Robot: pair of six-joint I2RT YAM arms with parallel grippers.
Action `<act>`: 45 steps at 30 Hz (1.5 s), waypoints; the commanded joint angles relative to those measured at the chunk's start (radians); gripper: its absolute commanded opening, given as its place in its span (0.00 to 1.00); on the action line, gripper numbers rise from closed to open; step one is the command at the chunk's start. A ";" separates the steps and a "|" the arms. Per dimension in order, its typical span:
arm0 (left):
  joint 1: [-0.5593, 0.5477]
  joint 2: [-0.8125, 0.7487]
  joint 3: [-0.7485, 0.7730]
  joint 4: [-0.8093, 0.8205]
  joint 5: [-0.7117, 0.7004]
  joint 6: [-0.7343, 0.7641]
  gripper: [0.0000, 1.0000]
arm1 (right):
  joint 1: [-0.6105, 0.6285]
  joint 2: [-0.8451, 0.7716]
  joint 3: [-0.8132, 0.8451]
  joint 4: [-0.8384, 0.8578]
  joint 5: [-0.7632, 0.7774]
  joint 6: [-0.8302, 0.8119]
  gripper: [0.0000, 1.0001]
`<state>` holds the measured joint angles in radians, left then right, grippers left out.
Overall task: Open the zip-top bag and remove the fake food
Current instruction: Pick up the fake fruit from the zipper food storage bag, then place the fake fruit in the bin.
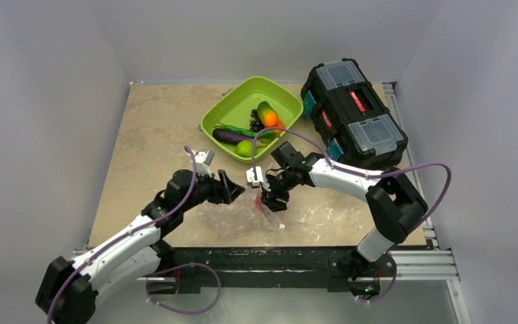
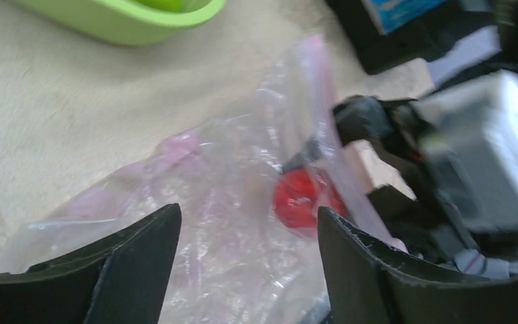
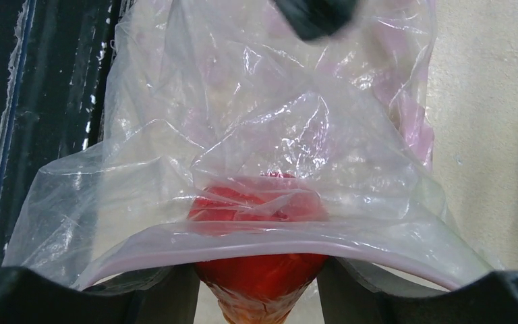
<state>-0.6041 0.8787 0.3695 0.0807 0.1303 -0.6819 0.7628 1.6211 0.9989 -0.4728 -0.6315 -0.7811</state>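
Note:
The clear zip-top bag (image 1: 239,219) lies crumpled on the table between the arms, and its pink zip strip (image 3: 276,244) arches over a red strawberry (image 3: 260,273). My right gripper (image 3: 256,293) is at the bag's mouth, with a finger pressed on each side of the strawberry. My left gripper (image 2: 249,216) hovers open over the bag (image 2: 209,202), nothing between its fingers, and the strawberry (image 2: 300,199) shows just past its right finger. Other fake food lies in the green tray (image 1: 222,111): an eggplant (image 1: 231,136), an orange (image 1: 270,118), a lime (image 1: 244,148) and grapes (image 1: 255,123).
A black toolbox (image 1: 354,111) stands at the back right, beside the tray. The table's near edge meets a black rail (image 1: 270,260) where the arm bases sit. Grey walls enclose the table on three sides.

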 commanded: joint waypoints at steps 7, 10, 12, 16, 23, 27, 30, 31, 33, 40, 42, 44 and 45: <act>-0.028 -0.066 0.024 -0.142 0.301 0.226 0.83 | -0.026 0.012 0.076 -0.106 -0.109 -0.093 0.00; -0.096 0.014 0.080 -0.237 0.210 0.268 0.84 | -0.034 0.012 0.086 -0.136 -0.114 -0.123 0.00; -0.136 0.056 0.111 -0.268 0.150 0.279 0.84 | -0.041 0.015 0.092 -0.155 -0.119 -0.143 0.00; -0.170 0.156 0.158 -0.316 0.048 0.283 0.79 | -0.051 0.025 0.108 -0.194 -0.123 -0.174 0.00; -0.171 0.207 0.191 -0.391 -0.121 0.231 0.15 | -0.069 0.017 0.122 -0.247 -0.107 -0.220 0.00; -0.171 0.163 0.193 -0.436 -0.213 0.208 0.08 | -0.097 -0.008 0.122 -0.265 -0.112 -0.237 0.00; -0.171 0.151 0.192 -0.442 -0.216 0.204 0.07 | -0.132 -0.027 0.128 -0.290 -0.176 -0.259 0.00; -0.171 0.155 0.193 -0.440 -0.211 0.203 0.08 | -0.146 -0.034 0.132 -0.301 -0.217 -0.265 0.00; -0.171 0.166 0.194 -0.432 -0.199 0.203 0.07 | -0.182 -0.038 0.146 -0.349 -0.344 -0.288 0.00; -0.171 0.156 0.190 -0.430 -0.205 0.190 0.07 | -0.215 -0.042 0.147 -0.318 -0.307 -0.253 0.00; -0.171 0.133 0.187 -0.440 -0.220 0.186 0.07 | -0.243 -0.067 0.137 -0.271 -0.276 -0.201 0.00; -0.171 0.099 0.181 -0.442 -0.227 0.181 0.07 | -0.281 -0.093 0.129 -0.264 -0.286 -0.199 0.00; -0.172 0.087 0.179 -0.441 -0.227 0.180 0.07 | -0.300 -0.099 0.131 -0.285 -0.305 -0.238 0.00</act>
<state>-0.7738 1.0275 0.5320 -0.3450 -0.0578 -0.4870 0.5301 1.5997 1.1282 -0.7769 -0.9253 -1.0256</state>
